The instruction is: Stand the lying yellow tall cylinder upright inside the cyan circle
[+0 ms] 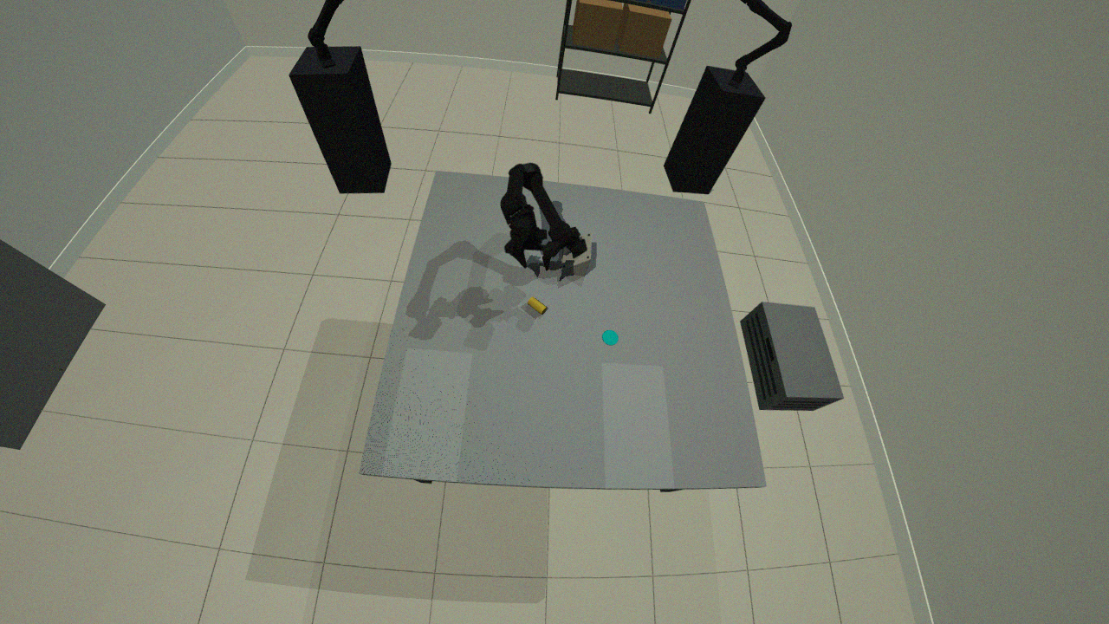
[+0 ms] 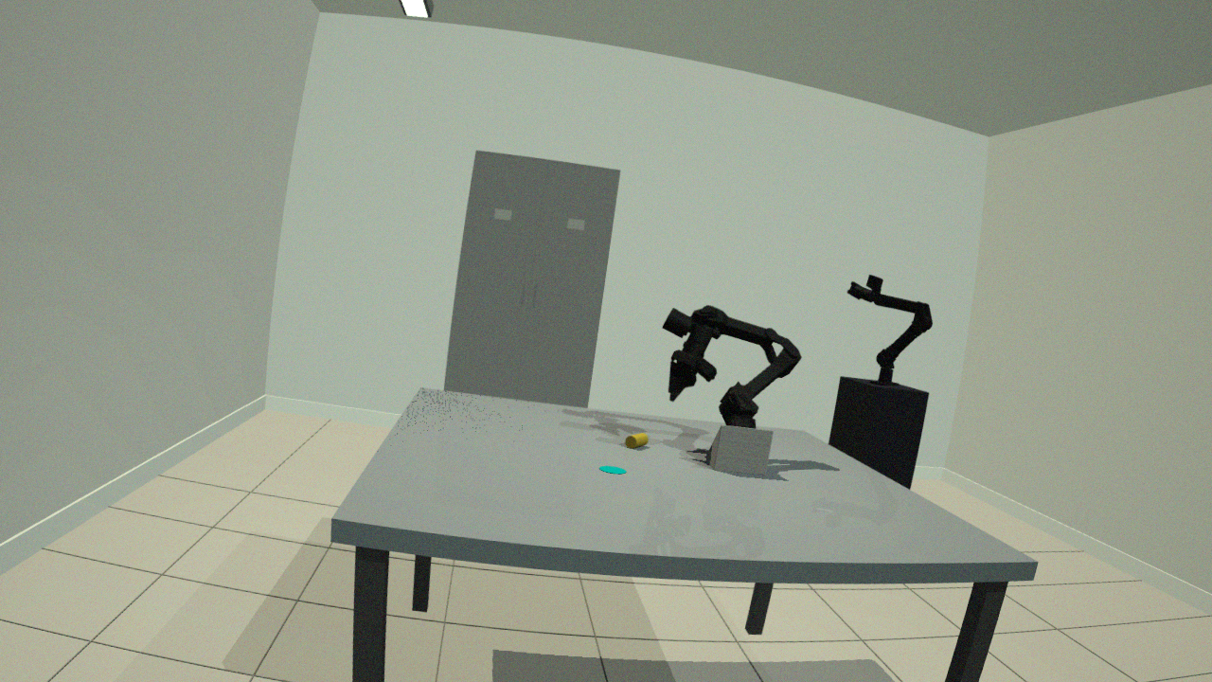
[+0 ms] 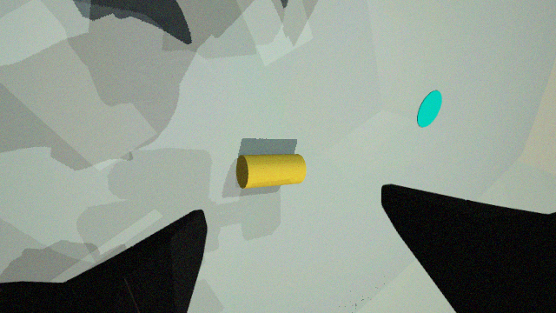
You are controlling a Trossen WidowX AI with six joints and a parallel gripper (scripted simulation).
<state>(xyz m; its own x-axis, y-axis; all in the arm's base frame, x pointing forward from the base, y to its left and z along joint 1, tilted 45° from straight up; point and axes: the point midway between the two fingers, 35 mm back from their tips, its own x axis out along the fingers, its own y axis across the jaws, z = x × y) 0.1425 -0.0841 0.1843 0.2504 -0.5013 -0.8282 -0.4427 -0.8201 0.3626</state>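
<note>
The yellow cylinder (image 1: 537,305) (image 2: 636,439) (image 3: 271,170) lies on its side on the grey table (image 1: 658,256) (image 2: 508,483). The cyan circle (image 1: 610,337) (image 2: 612,470) (image 3: 429,109) is a flat disc on the table, apart from the cylinder. My gripper (image 1: 560,262) (image 2: 678,391) (image 3: 294,207) is open and empty. It hangs in the air well above the table, pointing down, with the cylinder below and ahead of the fingertips. In the wrist view both dark fingers frame the lower edge and nothing lies between them.
A grey box (image 2: 740,450) stands on the table by the arm's base. Two black pedestals (image 1: 340,116) (image 1: 713,127) with other arms stand behind the table, a shelf (image 1: 620,46) behind them, and a grey cabinet (image 1: 791,356) beside the table.
</note>
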